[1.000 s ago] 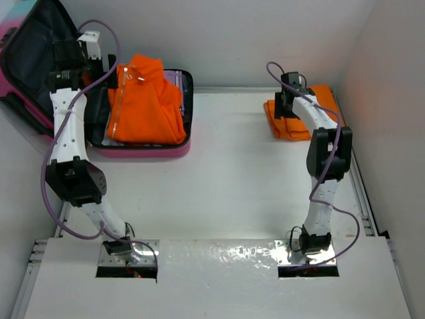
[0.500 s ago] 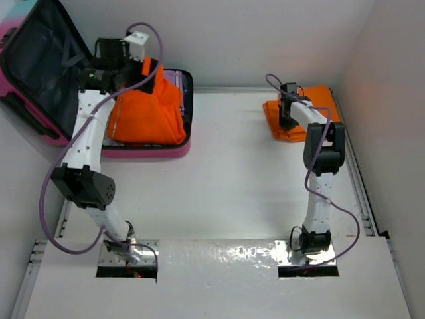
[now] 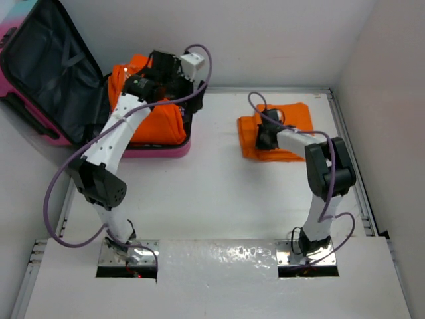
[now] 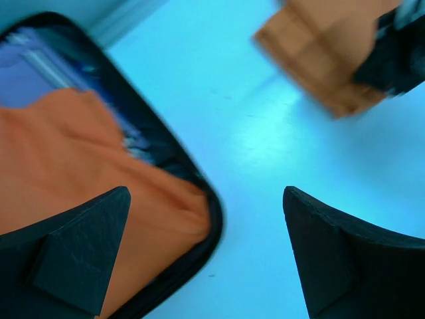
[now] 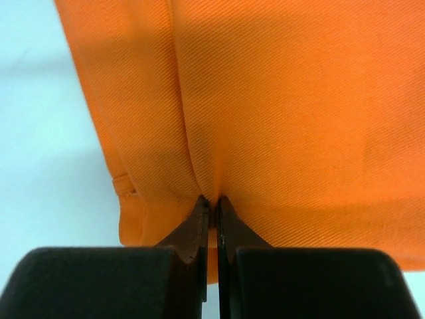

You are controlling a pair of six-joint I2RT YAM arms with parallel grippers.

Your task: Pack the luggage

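The right jaws are pressed together on a thin raised ridge of the folded orange cloth (image 5: 265,100), close to one edge, so they probably grip only the upper layer. If the cloth is lifted by that pinch, the fold may fall open and the loose part drag across the white worktop (image 3: 219,193). The narrow bite could also slip out altogether.

A second risk is the route. The left jaws are spread wide with nothing between them and hang over the right end of the luggage, between the cloth and where it must go. The two arms could meet there. A trailing hem could also snag on the case's rim.

The small hard-shell pink luggage (image 3: 146,151) sits at the far left of the worktop, well apart from the cloth. Its dark grey fabric-lined lid (image 3: 46,66) is thrown open toward the left. The base holds a rumpled orange garment (image 3: 159,123) piled about to the rim. Something pale lilac and striped (image 4: 26,73) lies under it, too blurred to name. With that bulk inside, another piece may sit proud and hinder closing the lid.
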